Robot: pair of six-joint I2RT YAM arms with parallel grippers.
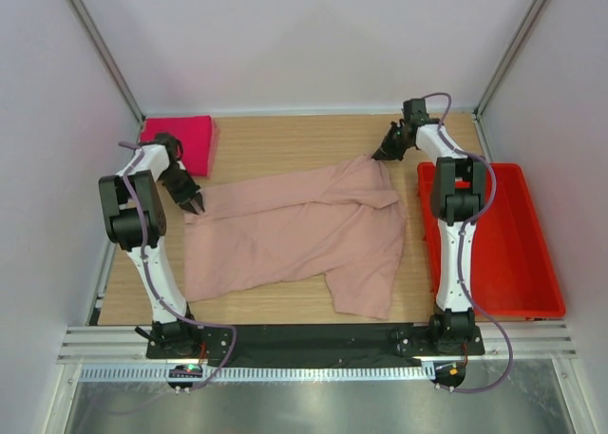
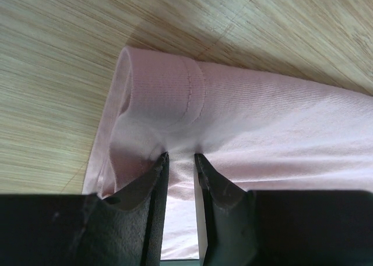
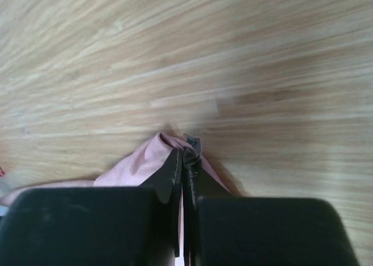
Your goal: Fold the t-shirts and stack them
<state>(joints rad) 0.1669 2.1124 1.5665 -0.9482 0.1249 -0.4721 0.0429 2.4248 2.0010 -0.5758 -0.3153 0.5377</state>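
Toward the far right of the desk [image 1: 285, 135], the right hand [image 3: 187, 146] was pressed together on a small peak of the pale pink t-shirt [image 1: 294, 235]. Near the left edge, the left hand [image 2: 180, 158] stood over the same garment's hemmed border, jaws narrowly parted. Judged purpose: taking hold of opposite ends to draw the crumpled shirt flat for folding. It lay spread mid-desk. The magenta t-shirt [image 1: 179, 140] sat folded in the far left corner, presumably as the stack's base. Count: two hands, two t-shirts, one red bin [image 1: 513, 263] along the right edge.

White arms [image 1: 158, 268] with black joints [image 1: 133, 220] and looping purple cables [image 1: 145, 211].
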